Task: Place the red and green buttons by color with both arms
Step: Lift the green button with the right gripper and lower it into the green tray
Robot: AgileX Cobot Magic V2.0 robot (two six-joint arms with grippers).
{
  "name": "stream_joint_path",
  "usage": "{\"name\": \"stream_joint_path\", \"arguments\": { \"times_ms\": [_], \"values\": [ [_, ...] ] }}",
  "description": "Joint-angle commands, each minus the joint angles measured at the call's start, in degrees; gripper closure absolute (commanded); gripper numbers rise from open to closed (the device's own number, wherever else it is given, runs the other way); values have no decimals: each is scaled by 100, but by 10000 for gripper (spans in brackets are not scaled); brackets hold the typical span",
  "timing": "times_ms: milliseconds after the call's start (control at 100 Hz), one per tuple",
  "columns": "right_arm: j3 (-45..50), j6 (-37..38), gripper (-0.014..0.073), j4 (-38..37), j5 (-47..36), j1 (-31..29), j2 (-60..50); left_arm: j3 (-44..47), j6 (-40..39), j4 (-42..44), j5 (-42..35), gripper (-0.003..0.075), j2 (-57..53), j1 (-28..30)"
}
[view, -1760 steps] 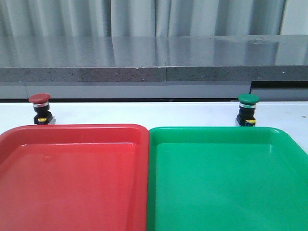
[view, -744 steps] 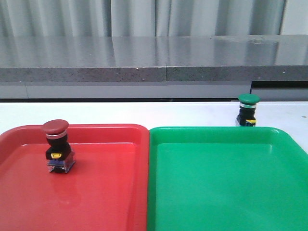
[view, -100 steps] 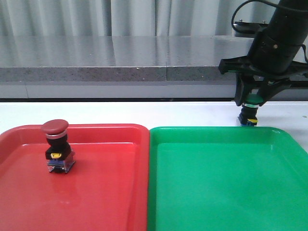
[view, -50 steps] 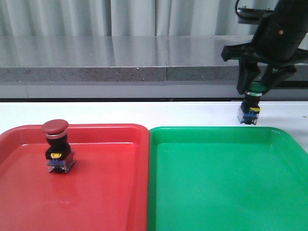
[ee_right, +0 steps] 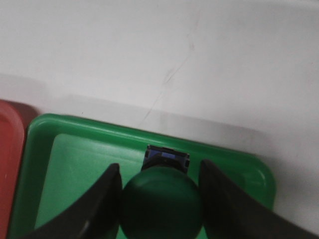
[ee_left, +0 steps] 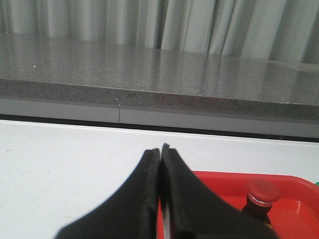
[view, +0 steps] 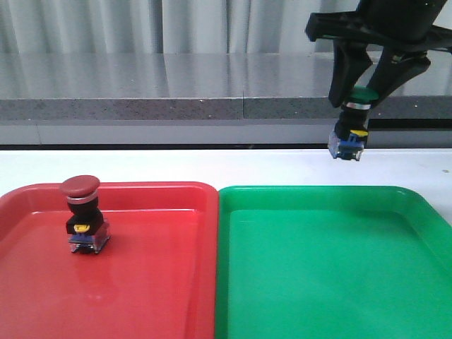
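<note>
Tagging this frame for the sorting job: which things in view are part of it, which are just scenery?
Part of the job:
- green button, held up in the right end effector
- red button, standing in the red tray
- green tray
- left end effector, shut

Just there:
- grey counter
- curtain

We see even, bright indoor light: soft glare on both glossy trays, the red tray (view: 141, 282) and green tray (view: 332, 282) (the wrist close-ups look soft, slightly blurred).

R pincer (view: 359, 90) | lifted green btn (view: 351, 126) off table, higher
</note>
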Motion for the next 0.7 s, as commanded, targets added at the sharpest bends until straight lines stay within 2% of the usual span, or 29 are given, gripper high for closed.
{"name": "stream_joint_path", "arguments": {
  "times_ms": [0,210,510,690],
  "values": [
    [52,127,354,-13,-225,160,-309,233,-18,-23,-470,739,-176,18],
    [577,321,354,-19,-644,480,-309,233,-18,-23,-470,739,-176,18],
    [1206,354,354,-39,-1207,485,-277,233,-18,-23,-470,739,-176,18],
    [1264,354,354,-39,-1237,485,-57,233,-18,-23,-470,739,-176,18]
  ]
}}
